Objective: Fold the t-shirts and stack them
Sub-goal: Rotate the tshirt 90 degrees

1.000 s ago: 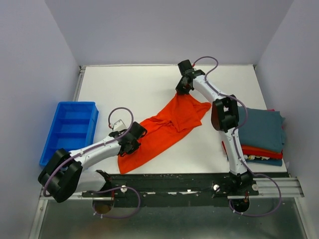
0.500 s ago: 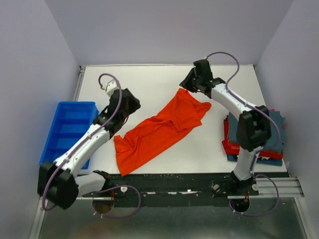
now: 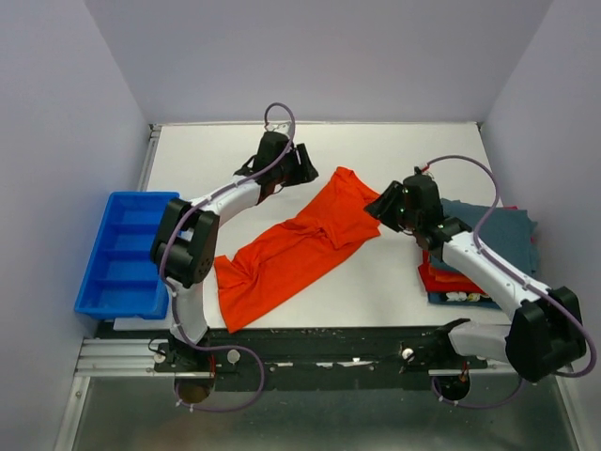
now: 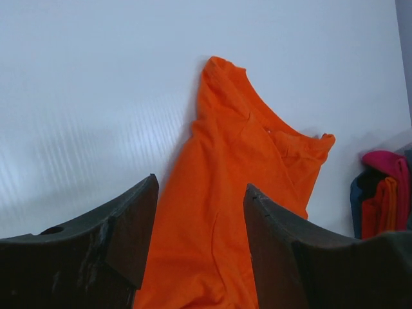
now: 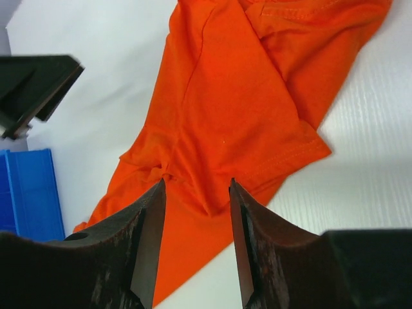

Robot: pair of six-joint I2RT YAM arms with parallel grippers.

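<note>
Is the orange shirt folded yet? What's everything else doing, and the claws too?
Orange t-shirt: unfolded, rumpled, lying on the table.
Shirt stack: folded, piled at the right edge.
Blue bin: upright, at the left side.
Left gripper: open, holding nothing.
Right gripper: open, holding nothing.

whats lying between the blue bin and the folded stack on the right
In the top view, the orange-red t-shirt lies diagonally on the table between the blue bin and the folded stack; the left arm also rises beside the bin.
</note>
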